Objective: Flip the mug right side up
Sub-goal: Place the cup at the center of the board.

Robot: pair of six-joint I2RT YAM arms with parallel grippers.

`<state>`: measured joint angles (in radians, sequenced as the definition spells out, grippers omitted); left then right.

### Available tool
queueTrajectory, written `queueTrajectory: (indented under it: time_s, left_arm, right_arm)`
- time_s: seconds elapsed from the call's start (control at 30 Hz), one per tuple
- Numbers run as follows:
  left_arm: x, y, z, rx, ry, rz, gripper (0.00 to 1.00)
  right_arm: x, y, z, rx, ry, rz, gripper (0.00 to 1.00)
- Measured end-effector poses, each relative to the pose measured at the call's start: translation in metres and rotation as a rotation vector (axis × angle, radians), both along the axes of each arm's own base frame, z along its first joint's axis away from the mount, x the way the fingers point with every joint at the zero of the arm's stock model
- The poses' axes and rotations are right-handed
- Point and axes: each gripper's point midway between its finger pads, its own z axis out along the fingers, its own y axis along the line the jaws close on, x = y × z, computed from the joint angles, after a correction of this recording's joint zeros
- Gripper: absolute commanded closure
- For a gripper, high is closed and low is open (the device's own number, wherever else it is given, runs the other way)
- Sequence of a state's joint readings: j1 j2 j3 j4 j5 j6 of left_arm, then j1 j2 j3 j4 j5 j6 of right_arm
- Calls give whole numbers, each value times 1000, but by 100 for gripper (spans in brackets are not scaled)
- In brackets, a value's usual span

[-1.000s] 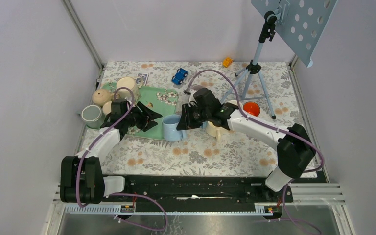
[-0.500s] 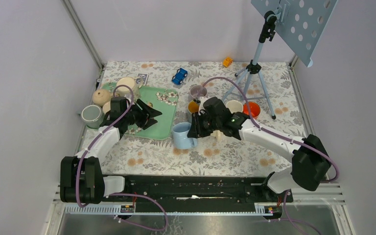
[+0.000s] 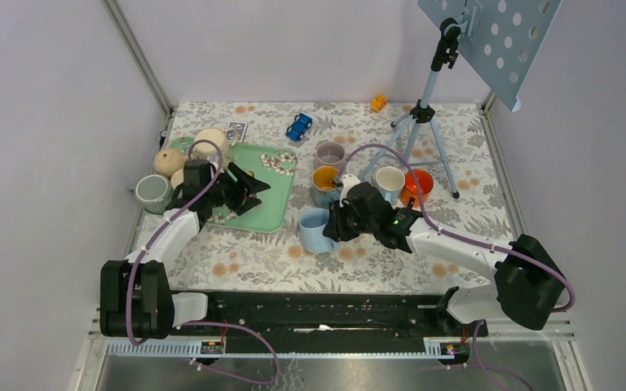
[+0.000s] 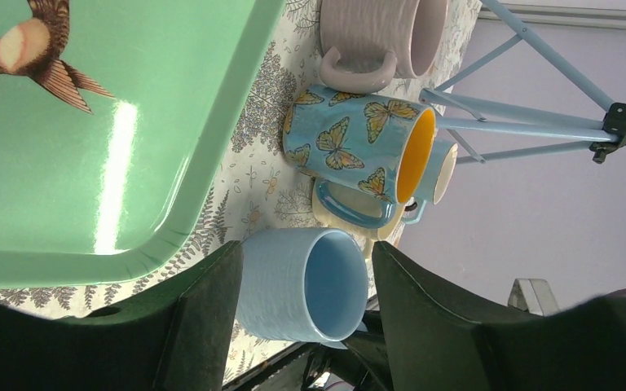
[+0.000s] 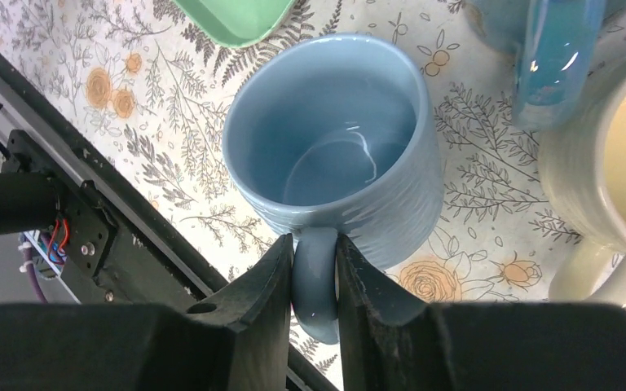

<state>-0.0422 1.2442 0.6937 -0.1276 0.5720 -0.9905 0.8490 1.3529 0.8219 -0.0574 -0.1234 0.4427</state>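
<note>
The light blue mug is being lowered, mouth up but still tilted, onto the floral cloth, front of centre. My right gripper is shut on its handle; in the right wrist view the fingers pinch the handle from both sides, and the mug's hollow faces the camera. I cannot tell if its base touches the cloth. My left gripper is open and empty over the green tray. In the left wrist view the blue mug shows far off between the open fingers.
Behind the blue mug stand a butterfly mug, a lilac mug, a cream mug and an orange cup. A tripod stands at the back right. A grey-green mug and beige pieces sit at the left.
My right gripper has carried the blue mug from beside the tray toward the front and right, nearer to the other mugs. The left gripper has hardly moved.
</note>
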Motion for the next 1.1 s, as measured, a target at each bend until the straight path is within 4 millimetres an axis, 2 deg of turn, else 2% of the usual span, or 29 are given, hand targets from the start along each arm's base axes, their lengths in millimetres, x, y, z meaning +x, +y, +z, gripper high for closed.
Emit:
queueTrajectory:
  time_s: [0.4, 0.7, 1.1]
  left_arm:
    - [-1, -1, 0, 5, -7, -13, 36]
    - [-2, -2, 1, 6, -14, -28, 36]
    - [-2, -3, 3, 3, -22, -38, 36]
  right_arm:
    - [0, -1, -7, 2, -98, -5, 100]
    - [3, -4, -10, -7, -117, -22, 82]
    - [4, -6, -13, -17, -118, -30, 67]
